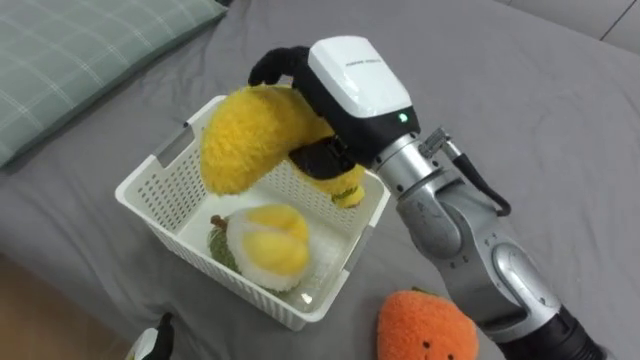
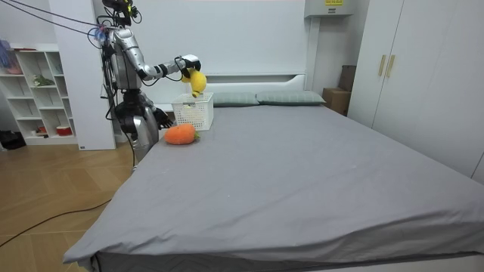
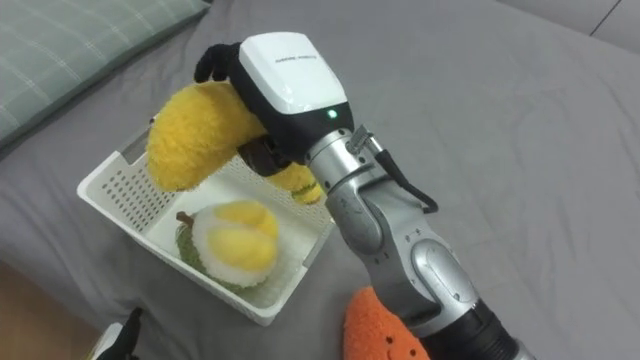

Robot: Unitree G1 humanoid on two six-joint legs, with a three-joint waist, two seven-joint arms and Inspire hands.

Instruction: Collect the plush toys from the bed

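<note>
My right hand point(image 1: 350, 80) is shut on a fluffy yellow banana plush point(image 1: 245, 135), whose dark fingers curl around its upper end. The plush hangs over the white slotted basket point(image 1: 150, 190) on the grey bed. Inside the basket lies a round yellow, white and green plush point(image 1: 270, 240). An orange round plush point(image 1: 425, 325) lies on the sheet just right of the basket, under my forearm. In the room view I stand beside the bed near its head, right hand point(image 2: 185, 64) held out above the basket point(image 2: 193, 113). A bit of my left hand point(image 1: 150, 345) shows at the lower edge.
A green checked pillow point(image 1: 70, 50) lies beyond the basket to the left. Grey sheet point(image 1: 520, 110) stretches wide to the right. Two pillows point(image 2: 291, 97) sit at the headboard; a white shelf unit point(image 2: 34, 91) stands behind me and wardrobes point(image 2: 423, 68) line the far side.
</note>
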